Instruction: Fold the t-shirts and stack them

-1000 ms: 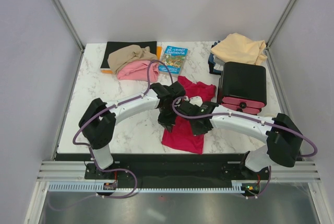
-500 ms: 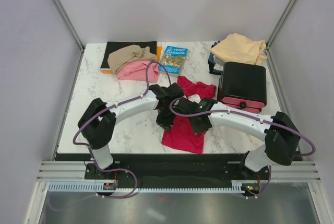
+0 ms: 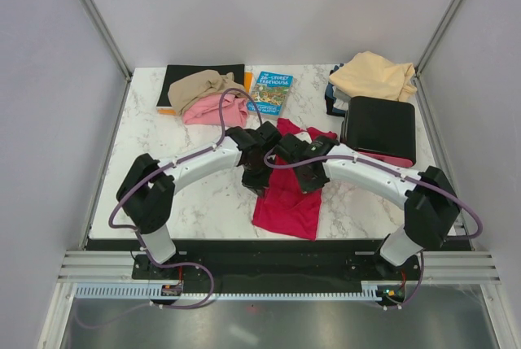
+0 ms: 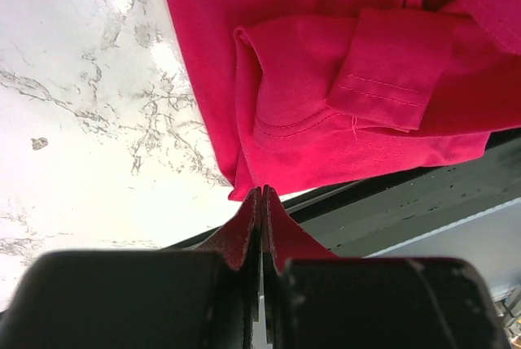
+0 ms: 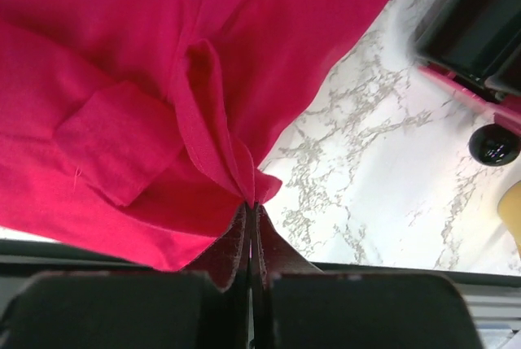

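The red shirt [image 3: 286, 207] lies mid-table, its lower end reaching the near edge of the table [image 3: 163, 178], one sleeve doubled over its body. Both arms meet above it. The left gripper [image 4: 261, 194] has its fingers pressed together, empty, above a corner of the red cloth. The right gripper [image 5: 251, 201] is pinched tight on a bunched ridge of the same shirt (its wrist view shows only a thin tongue of cloth between the tips).

That thin bite looks like the main risk: a quick lift or a hard pull could draw the cloth out of the right grip, the only one holding it. Only the right gripper pinches the shirt, so the cloth around it may stay gathered and fold crooked, with the sleeve trapped inside. With the hem at the near edge, a drag that way could slide it off.

The pink shirt [image 3: 213, 110] and tan shirt [image 3: 199, 85] wait heaped near the far-left corner, and the cream shirt [image 3: 373, 75] near the far-right corner.
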Robot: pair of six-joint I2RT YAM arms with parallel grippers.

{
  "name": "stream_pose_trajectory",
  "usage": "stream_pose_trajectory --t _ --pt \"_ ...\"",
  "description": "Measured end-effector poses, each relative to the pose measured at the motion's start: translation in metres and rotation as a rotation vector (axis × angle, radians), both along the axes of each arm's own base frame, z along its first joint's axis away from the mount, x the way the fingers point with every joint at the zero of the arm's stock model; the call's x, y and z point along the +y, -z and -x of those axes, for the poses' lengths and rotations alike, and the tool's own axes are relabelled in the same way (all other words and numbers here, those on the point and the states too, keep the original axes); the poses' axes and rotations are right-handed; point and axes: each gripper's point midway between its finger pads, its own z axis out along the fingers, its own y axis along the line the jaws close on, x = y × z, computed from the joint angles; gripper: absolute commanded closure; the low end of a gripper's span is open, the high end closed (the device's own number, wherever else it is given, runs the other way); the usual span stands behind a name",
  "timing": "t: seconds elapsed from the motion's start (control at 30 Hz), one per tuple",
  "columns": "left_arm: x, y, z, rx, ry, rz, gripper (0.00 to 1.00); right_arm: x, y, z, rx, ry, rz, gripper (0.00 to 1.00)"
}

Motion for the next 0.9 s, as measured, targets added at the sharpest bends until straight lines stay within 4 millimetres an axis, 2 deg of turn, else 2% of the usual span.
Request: stream_pose_trajectory --t 0.4,0.7,0.9 --pt "0.009 0.010 -0.010 0.017 -0.011 -0.023 0.98 -0.011 0.020 -0.025 0.019 0.063 0.077 1.00" --pt "0.015 0.014 -0.023 0.023 -0.010 -0.027 0.98 -0.009 0.027 -0.043 0.028 0.094 0.092 1.00" --pt "0.016 0.016 -0.030 0.029 0.002 -0.015 0.98 -0.015 0.035 -0.055 0.049 0.123 0.113 1.00"
